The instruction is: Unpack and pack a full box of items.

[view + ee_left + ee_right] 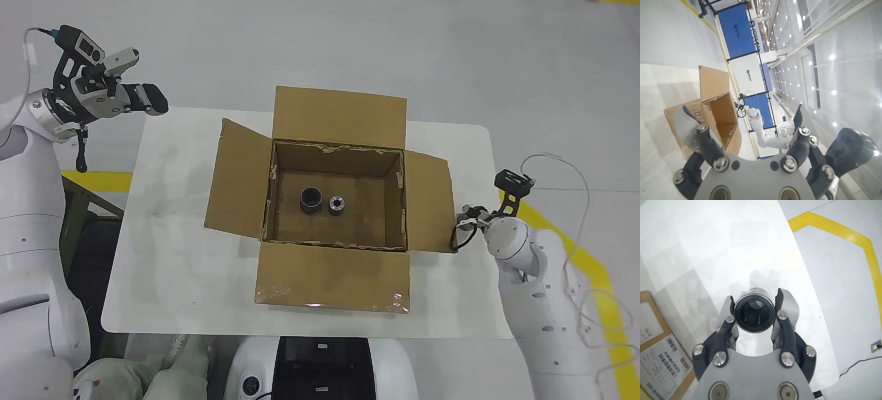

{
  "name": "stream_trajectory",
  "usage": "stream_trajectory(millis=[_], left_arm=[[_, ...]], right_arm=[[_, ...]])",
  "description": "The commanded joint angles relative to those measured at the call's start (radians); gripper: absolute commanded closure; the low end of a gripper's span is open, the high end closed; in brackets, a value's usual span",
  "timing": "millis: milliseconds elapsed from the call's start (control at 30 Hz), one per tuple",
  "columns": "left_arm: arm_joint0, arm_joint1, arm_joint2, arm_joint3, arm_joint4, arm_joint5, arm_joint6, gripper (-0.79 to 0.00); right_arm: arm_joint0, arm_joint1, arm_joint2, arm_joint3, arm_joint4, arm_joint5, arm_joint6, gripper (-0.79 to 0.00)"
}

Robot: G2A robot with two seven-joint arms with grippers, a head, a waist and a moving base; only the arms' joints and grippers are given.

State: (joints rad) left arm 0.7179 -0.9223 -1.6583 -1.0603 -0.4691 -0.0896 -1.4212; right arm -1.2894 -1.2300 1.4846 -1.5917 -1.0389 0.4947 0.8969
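Right wrist view: the right gripper (754,297) grasps a linear bearing (754,321), bore facing the table (715,247), just beside the cardboard box (651,317); the left gripper (140,95) is spread, far off.

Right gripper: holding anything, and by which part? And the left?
The right gripper grips a black hollow cylinder by its curved side wall, clamped from opposite sides. The left gripper is open, holding nothing.

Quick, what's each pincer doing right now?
Left pincer: open, holding nothing.
Right pincer: closed on a black metal cylinder.
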Motion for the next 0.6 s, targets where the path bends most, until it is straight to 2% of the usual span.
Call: stream_trajectory(millis=[0,267,567], left_arm=[[0.000,0.000,0.000,0.000,0.000,0.000,0.000,-0.785],[0.000,0.000,0.000,0.000,0.000,0.000,0.000,-0.785],[0.000,0.000,0.000,0.000,0.000,0.000,0.000,-0.785]], right_arm=[[-0.008,0.001,0.008,-0.021,-0.005,0.008,-0.003,-0.462],[-0.069,0.008,0.059,-0.175,-0.080,0.060,0.002,-0.533],[-0.109,0.012,0.094,-0.348,-0.137,0.077,0.031,-0.566]])
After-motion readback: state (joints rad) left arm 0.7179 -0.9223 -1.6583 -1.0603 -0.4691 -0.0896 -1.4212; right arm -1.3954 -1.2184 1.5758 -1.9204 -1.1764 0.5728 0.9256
